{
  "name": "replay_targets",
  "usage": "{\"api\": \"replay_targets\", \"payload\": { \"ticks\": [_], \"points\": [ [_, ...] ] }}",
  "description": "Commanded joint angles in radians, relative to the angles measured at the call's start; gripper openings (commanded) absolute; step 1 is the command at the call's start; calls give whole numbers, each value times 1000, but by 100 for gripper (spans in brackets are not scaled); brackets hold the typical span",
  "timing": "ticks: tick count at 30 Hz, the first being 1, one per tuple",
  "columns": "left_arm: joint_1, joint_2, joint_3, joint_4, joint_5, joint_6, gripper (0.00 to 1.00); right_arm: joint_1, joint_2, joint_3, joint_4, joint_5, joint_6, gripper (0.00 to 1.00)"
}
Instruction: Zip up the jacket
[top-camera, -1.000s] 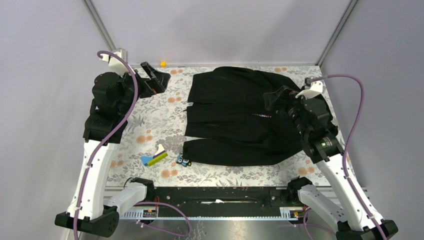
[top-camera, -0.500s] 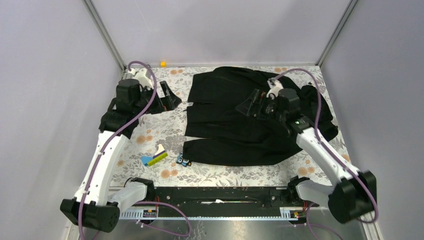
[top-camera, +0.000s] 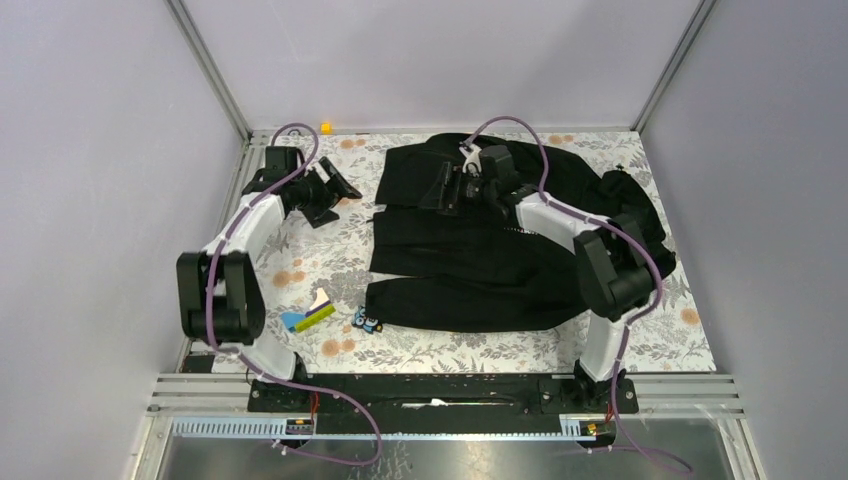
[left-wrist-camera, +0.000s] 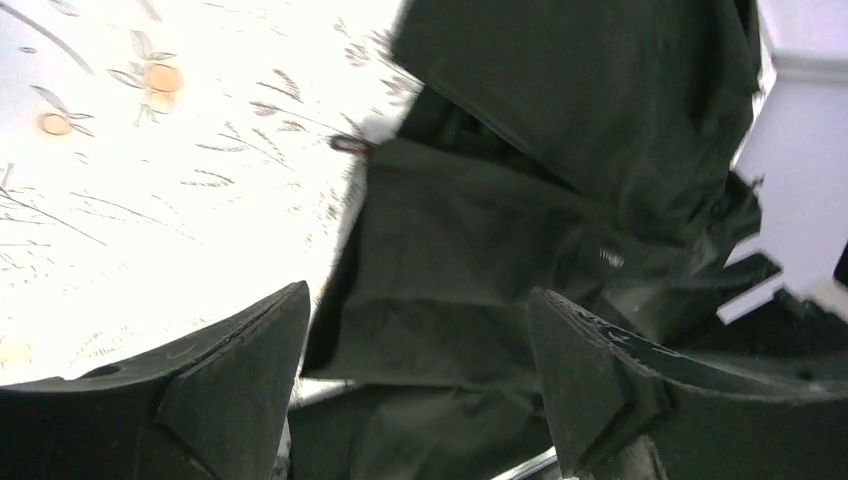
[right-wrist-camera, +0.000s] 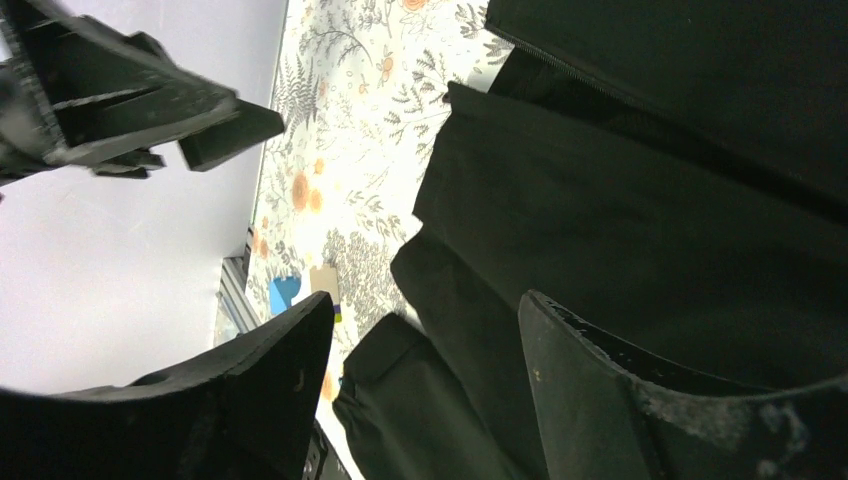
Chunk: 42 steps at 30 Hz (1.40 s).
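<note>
Where the left arm reaches out over the flowered table cover (top-camera: 300, 250), the left gripper (left-wrist-camera: 418, 290) hangs above bare cloth just beside the jacket's left edge, apart from it. Its jaws stand apart with nothing between them; its wrist camera looks through the gap onto folds of dark fabric and the pale printed cloth next to them.

Behind it, a small yellow block (top-camera: 325, 127) sits at the far edge of the table. Nearer the arm bases, a blue, yellow and white card (top-camera: 307, 316) lies on the cloth, with a small blue-and-white object (top-camera: 367, 322) just to its right, close to the jacket's lower left corner.

The jacket (top-camera: 470, 260) is spread flat across the middle and right of the table, black, with fabric bunched up along its right side. A zipper line (right-wrist-camera: 570, 75) runs along one panel edge in the right wrist view.

Over the upper part of the jacket, the right gripper (right-wrist-camera: 425, 297) points leftward towards the other gripper. Its jaws are also spread, holding nothing, with layered black panels showing below them.
</note>
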<state>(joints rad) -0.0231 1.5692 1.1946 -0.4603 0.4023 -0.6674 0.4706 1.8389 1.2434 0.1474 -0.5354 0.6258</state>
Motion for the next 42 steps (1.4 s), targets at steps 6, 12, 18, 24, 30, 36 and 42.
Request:
{"api": "replay_targets", "payload": {
  "ticks": [6, 12, 18, 24, 30, 36, 42],
  "points": [
    [72, 225, 80, 173, 127, -166, 84, 88, 208, 172, 69, 27, -48, 85],
    [97, 227, -14, 273, 169, -158, 99, 92, 309, 359, -119, 76, -300, 87],
    [105, 228, -47, 344, 241, -180, 99, 97, 377, 475, -124, 23, -533, 87],
    [105, 206, -62, 361, 244, -170, 99, 110, 473, 575, -116, -57, -732, 81],
    [106, 248, -53, 344, 242, -174, 99, 114, 602, 799, -312, -49, -859, 76],
    [105, 281, -56, 344, 261, -187, 99, 148, 635, 828, -376, -45, -976, 65],
    [106, 307, -91, 364, 278, -250, 95, 183, 613, 773, -369, 1, -974, 61]
  ]
}}
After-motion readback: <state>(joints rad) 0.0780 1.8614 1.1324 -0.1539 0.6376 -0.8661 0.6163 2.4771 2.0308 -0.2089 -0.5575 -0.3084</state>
